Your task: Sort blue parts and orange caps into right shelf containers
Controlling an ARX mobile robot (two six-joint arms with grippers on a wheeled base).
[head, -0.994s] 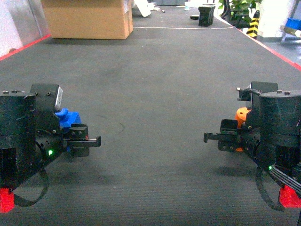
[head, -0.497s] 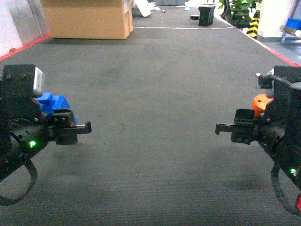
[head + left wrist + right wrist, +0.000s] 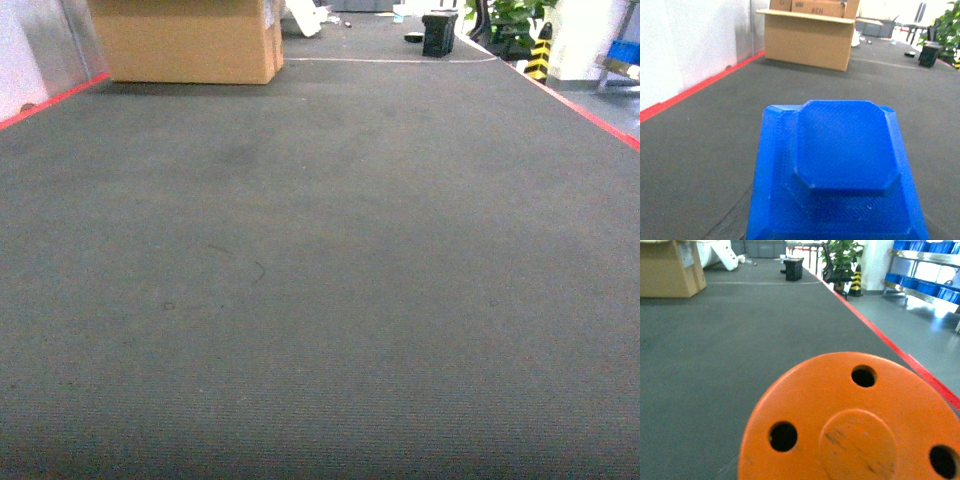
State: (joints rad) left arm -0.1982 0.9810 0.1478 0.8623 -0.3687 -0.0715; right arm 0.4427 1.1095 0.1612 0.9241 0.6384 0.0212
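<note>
- A blue moulded plastic part with a raised octagonal top (image 3: 840,170) fills the left wrist view, well short of the brown cardboard box (image 3: 810,32)
- An orange round cap with three holes (image 3: 850,425) fills the right wrist view
- Neither gripper shows, but each holds its part

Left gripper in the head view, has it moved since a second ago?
Yes. It moved up and has left the head view. The left wrist view shows a blue part.
</note>
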